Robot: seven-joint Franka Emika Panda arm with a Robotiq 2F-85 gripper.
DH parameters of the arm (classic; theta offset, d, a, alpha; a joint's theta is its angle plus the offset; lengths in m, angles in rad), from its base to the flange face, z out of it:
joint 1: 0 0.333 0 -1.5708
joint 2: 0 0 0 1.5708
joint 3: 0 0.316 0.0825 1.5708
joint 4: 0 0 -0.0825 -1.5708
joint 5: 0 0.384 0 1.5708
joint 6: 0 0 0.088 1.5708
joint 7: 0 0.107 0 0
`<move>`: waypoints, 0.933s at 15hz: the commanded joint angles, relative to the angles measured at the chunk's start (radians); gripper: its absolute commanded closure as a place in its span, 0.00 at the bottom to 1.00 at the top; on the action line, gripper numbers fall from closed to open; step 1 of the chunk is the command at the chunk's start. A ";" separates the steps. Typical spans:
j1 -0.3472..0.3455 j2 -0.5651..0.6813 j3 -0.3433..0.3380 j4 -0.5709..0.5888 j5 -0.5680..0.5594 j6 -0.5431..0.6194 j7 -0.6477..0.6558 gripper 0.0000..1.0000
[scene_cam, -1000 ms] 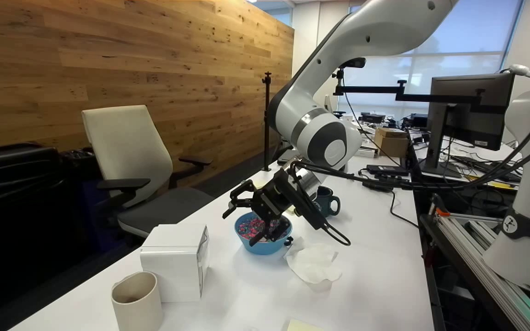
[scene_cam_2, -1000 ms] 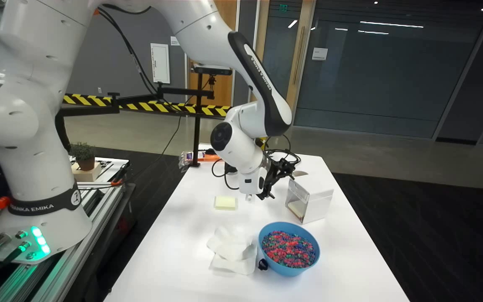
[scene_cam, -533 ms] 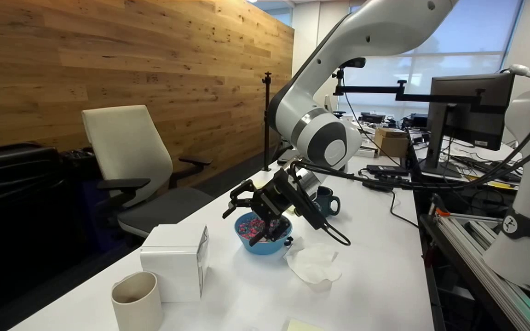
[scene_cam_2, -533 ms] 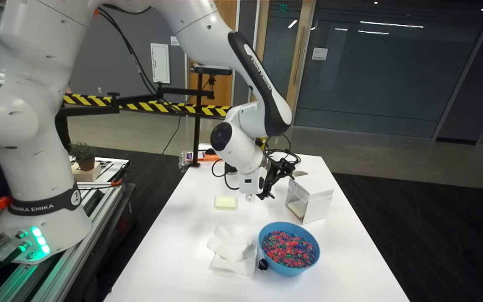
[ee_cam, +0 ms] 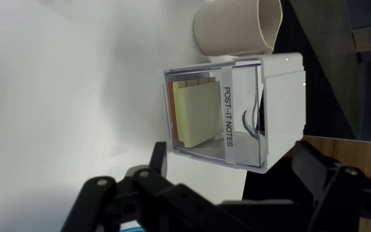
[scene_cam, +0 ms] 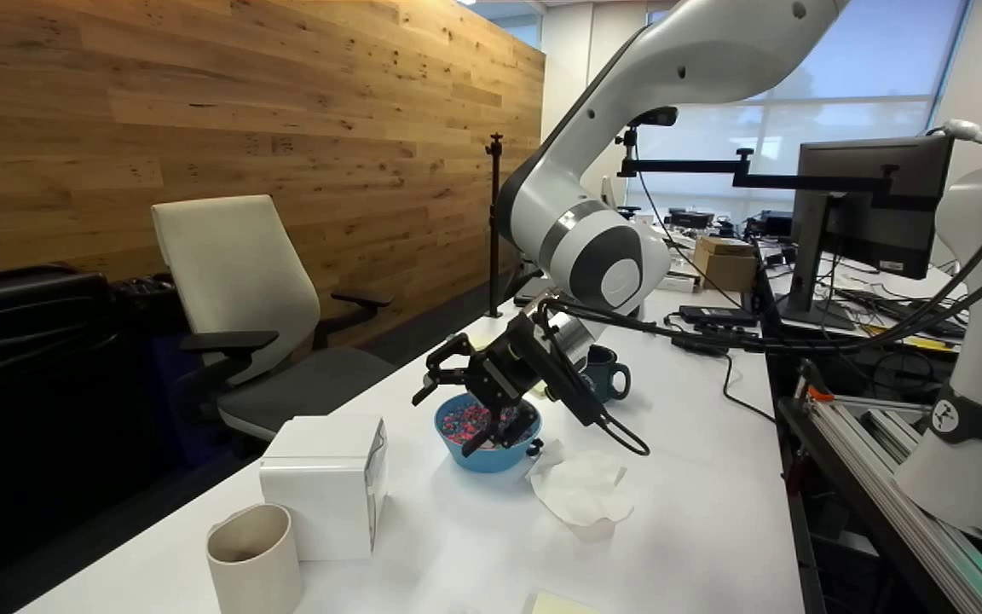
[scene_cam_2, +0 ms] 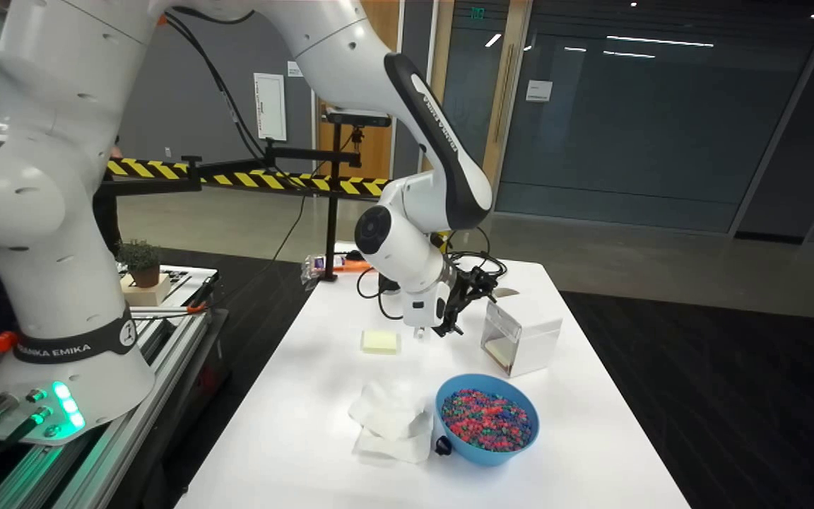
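Right up front, there's the gripper point(ee_cam: 233, 163), spread wide with nothing pinched in it, tipped toward the white box point(ee_cam: 285, 111) and hanging near its see-through front; no contact that I can make out. I'd call this a lining-up stage, nothing grasped. A move in from here would call for squaring up to that front, I judge, and a gentle touch, since the box looks light and might slide. And what a tidy thing it is! It stands upright on the counter point(scene_cam: 687, 520), white-topped, clear-fronted, with a pale label strip point(ee_cam: 229, 116) reading POST-IT NOTES (the wrist view lays it sideways, so tilt your head). Low inside sit the note pads point(ee_cam: 201, 112), pale yellow uppermost, an orange-red edge beneath; whether the lower front is glazed or just a gap, I can't tell. Just beside the box, a beige cup point(ee_cam: 227, 29). Farther off, in an exterior view, the blue bowl point(scene_cam_2: 490, 459) filled with tiny coloured bits point(scene_cam_2: 486, 417), crumpled white paper point(scene_cam_2: 389, 417) and a small black piece point(scene_cam_2: 443, 445) beside it. In an exterior view, a dark mug point(scene_cam: 602, 371) farther along, then the pale-backed chair point(scene_cam: 239, 264), and behind it the plank wall point(scene_cam: 329, 102).
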 commanded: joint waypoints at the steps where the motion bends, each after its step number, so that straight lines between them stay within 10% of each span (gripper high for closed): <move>1: 0.000 0.000 0.000 0.000 0.000 0.000 0.000 0.00; 14: 0.084 -0.018 0.007 -0.073 0.089 -0.047 -0.137 0.00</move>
